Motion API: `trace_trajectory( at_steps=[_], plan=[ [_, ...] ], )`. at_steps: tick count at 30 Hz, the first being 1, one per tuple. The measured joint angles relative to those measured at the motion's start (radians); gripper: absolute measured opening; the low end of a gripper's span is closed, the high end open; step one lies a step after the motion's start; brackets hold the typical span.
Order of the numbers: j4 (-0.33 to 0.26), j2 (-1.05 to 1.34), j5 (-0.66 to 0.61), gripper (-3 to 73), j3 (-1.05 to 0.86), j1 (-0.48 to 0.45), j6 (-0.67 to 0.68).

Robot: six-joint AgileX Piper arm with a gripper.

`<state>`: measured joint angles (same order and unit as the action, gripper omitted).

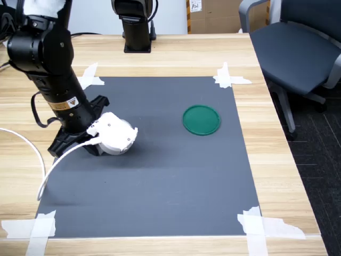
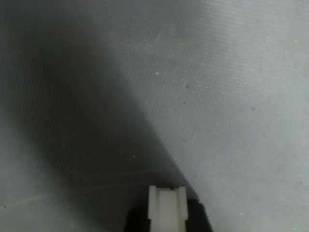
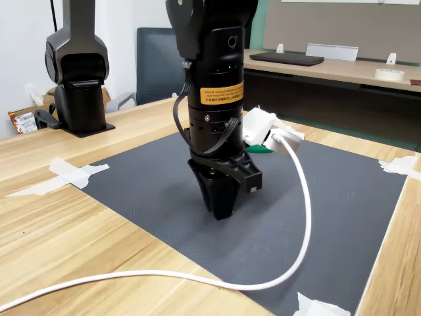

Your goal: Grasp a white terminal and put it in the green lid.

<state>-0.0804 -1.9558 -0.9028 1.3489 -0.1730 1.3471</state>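
Note:
In the wrist view a tiny white terminal [image 2: 167, 205] sits between the dark fingers of my gripper [image 2: 167, 220], which looks shut on it just above the dark mat. In the second exterior view the gripper [image 3: 222, 209] points straight down, its fingers drawn together to a narrow tip at the mat; the terminal is hidden there. In the first exterior view the arm and its white wrist camera [image 1: 113, 134] cover the fingertips. The green lid [image 1: 201, 119] lies flat on the mat, well to the first exterior view's right of the gripper. Only a sliver of it [image 3: 263, 149] shows behind the arm in the second exterior view.
A dark grey mat [image 1: 160, 181] is taped to the wooden table at its corners [image 1: 228, 77]. A white cable [image 3: 289, 217] loops from the wrist camera across the mat. A second black arm base [image 1: 137, 26] stands at the back. An office chair [image 1: 298, 48] is beside the table.

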Motion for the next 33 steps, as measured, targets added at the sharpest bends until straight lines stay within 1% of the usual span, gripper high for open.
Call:
trace_trajectory(
  at_steps=[3,7,12,17,19,23,25,28,33],
  plan=[
    [-0.014,0.029,-0.012,7.5,0.0,0.0,-0.009],
    [-0.054,0.108,-0.032,7.6,0.0,0.0,-0.011],
    [-0.111,0.204,-0.131,7.6,0.0,0.0,-0.034],
    [-0.153,0.281,-0.216,7.6,0.0,0.001,-0.103],
    [-0.145,0.308,-0.234,7.6,0.0,0.015,-0.137],
    [-0.078,0.351,-0.26,7.6,0.0,0.084,-0.221],
    [-0.059,0.372,-0.269,7.6,0.0,0.128,-0.266],
    [-0.05,0.401,-0.273,7.6,0.0,0.183,-0.335],
    [-0.052,0.439,-0.273,7.6,0.0,0.266,-0.463]
  ],
)
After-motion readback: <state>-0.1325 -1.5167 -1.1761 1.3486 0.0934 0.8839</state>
